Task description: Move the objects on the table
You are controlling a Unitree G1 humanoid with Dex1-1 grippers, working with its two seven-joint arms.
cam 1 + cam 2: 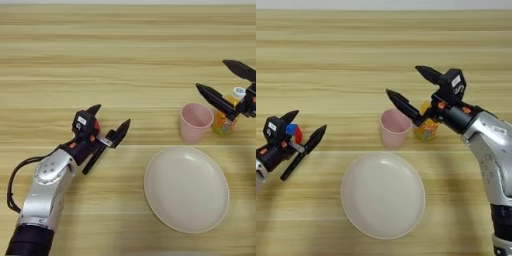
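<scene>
While both arms hover low over the wood:
Counter (pixel 125 60): light-brown planks fill the frame.
Plate (pixel 186 189): large, cream, lying flat near the front edge, nothing on it.
Pink cup (pixel 195 121): upright just behind the plate.
Right pincer (pixel 408 90): spread wide above the juice bottle.
Left pincer (pixel 109 121): open at far left, nothing between its fingers.
Juice bottle (pixel 426 128): upright just beside the cup.
Puzzle cube (pixel 294 131): partly hidden.
Marker pen (pixel 293 167): lies slanted on the counter under the left pincer.

The wooden table (pixel 125 60) fills almost all the view. Its surface is light brown with horizontal plank lines and fine grain. Along the top edge, a thin pale grey strip shows behind the table. The light is soft and even.
</scene>
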